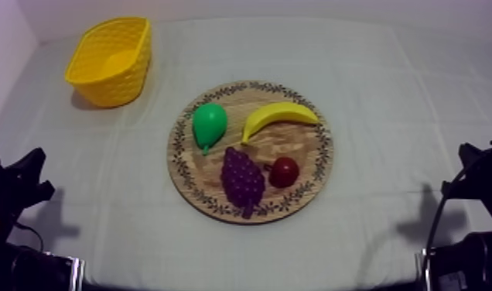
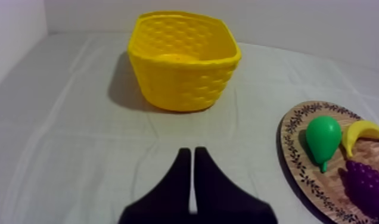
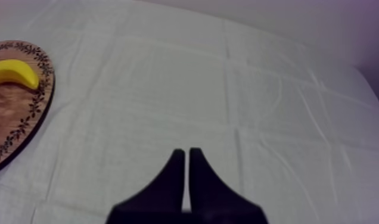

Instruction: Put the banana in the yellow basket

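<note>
on the round wooden board with a patterned rim (image 1: pixel 324 147), the curved yellow toy banana (image 1: pixel 280 118) lies well apart from the yellow woven basket (image 1: pixel 117 81). left gripper (image 2: pixel 193 152) and right gripper (image 3: pixel 186 152) each have black fingers pressed together, holding nothing.

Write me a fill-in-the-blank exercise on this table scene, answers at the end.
The banana lies on the wooden board beside the green ____.
The yellow basket stands nearer my ____ arm.
Both the left gripper and the right gripper are ____ on nothing.
The small red fruit sits next to the purple ____.
Answers: pear; left; shut; grapes.
</note>
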Available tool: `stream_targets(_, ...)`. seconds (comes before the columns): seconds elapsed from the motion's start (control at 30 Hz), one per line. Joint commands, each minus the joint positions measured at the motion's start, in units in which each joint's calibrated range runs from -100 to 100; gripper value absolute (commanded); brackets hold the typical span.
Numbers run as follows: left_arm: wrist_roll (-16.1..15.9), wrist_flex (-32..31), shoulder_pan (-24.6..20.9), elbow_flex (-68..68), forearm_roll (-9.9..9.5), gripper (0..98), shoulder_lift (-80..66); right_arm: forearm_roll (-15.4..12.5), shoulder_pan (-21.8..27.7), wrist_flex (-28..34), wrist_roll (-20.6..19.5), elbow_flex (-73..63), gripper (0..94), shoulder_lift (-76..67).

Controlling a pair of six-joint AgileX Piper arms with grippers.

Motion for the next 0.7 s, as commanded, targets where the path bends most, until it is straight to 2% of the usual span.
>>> stream_targets(0.0, 0.1, 0.1, 0.0, 0.0, 0.06, 0.2, 0.0, 0.0, 0.0, 0.0, 0.0, 0.1, 0.4, 0.0)
stream_targets(0.2, -1.8, -0.5, 0.0, -3.9, 1.54, 0.2, 4.1, 0.0, 0.0, 0.0, 0.0, 0.1, 0.4, 0.0)
stream_targets(0.47, -5.7, 0.1, 1.8, -23.5, 2.83, 0.2, 20.7, 0.0, 0.0, 0.0, 0.0, 0.1, 0.4, 0.0)
stream_targets(0.67, -14.1, 3.4, 2.6, -39.9, 8.77, 0.2, 34.4, 0.0, 0.0, 0.0, 0.0, 0.1, 0.4, 0.0)
